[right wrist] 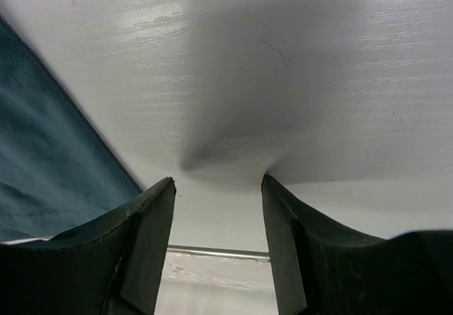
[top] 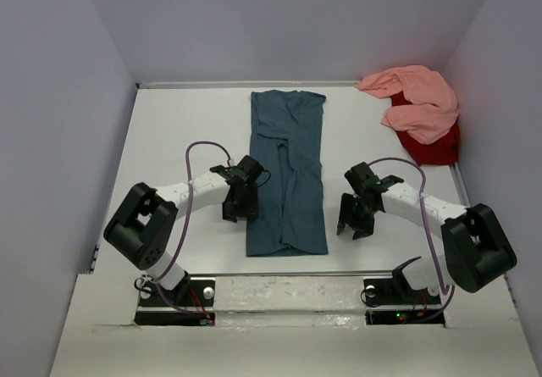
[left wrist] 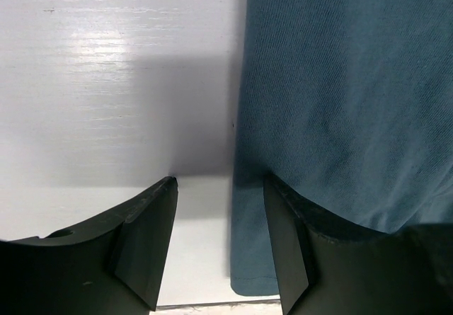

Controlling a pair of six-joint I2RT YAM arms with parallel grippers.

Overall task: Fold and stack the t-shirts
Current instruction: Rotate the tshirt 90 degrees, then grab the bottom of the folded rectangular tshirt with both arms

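- Mid-fold on the worktop (top: 186,123): the dark teal-blue t-shirt (top: 286,174) lies flat at the centre as a long narrow strip. Its sides look already turned in, and it runs from the far edge towards the arms.
- The left claw (top: 240,214) hangs at the strip's left edge, close to the near hem, with its jaws apart and nothing between them. In its wrist view one finger stands over the cloth and the other over bare white surface, so it straddles the edge. Whether it touches the fabric cannot be told.
- The right claw (top: 351,227) is also parted and empty. It hovers over bare worktop just beside the strip's right edge, a little apart from the cloth, which shows only at the left side of its wrist view.
- By the look of it, the lengthwise fold is done and the crosswise fold comes next. That would mean each claw closing on a near corner of the hem and carrying it towards the collar end. The right claw would first need to shift inward onto the fabric. The soft cotton may slip or bunch if only one layer is pinched.
- Waiting in the far right corner are the salmon pink t-shirt (top: 419,106), crumpled, and the red t-shirt (top: 432,146) partly under it. Both are unfolded and well apart from the teal one, and no stack has begun.
- No basket, bin or tray is in sight, and all three shirts rest directly on the worktop.
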